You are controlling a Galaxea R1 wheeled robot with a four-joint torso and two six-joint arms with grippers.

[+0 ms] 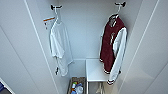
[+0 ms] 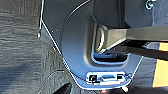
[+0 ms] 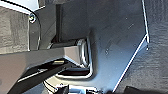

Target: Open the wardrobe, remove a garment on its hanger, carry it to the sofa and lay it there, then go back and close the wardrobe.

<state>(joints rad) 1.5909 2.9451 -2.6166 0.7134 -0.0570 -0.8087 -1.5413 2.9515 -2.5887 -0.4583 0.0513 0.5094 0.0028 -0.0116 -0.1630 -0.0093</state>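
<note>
Inside the open wardrobe (image 1: 82, 35), two dark hooks carry the clothes: at eleven o'clock a white shirt (image 1: 59, 45), at one o'clock the hanger (image 1: 115, 15) bearing the maroon garment (image 1: 113, 47). At six o'clock a basket (image 1: 77, 86) sits beside a white shelf (image 1: 93, 70).

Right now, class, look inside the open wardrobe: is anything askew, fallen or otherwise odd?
Nothing stands out. The maroon jacket hangs from its hanger on the right, the white shirt hangs on the left, and a box of small items sits on the wardrobe floor.
</note>
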